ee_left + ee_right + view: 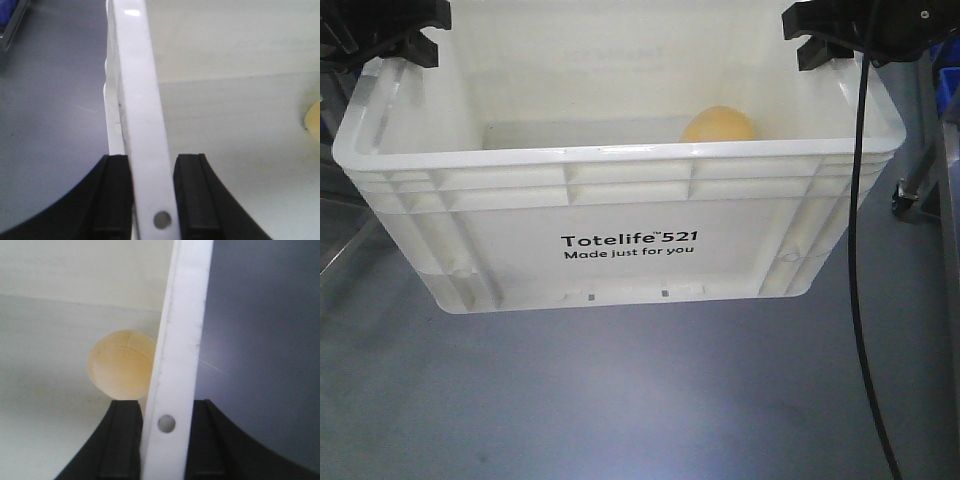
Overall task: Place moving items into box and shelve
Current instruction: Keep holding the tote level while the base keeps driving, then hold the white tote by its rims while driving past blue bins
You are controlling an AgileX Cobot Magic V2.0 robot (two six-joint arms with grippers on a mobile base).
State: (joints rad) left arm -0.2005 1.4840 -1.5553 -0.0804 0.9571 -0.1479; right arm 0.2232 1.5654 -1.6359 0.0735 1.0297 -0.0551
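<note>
both jaws clamping box rims, one yellow-orange ball inside

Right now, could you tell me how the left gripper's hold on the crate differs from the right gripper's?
The left gripper clamps the crate on its left rim, the right gripper on its right rim. The yellow-orange ball lies close beside the right gripper's inner finger but well away from the left gripper. Both are shut on the rim, one finger inside, one outside.
</note>
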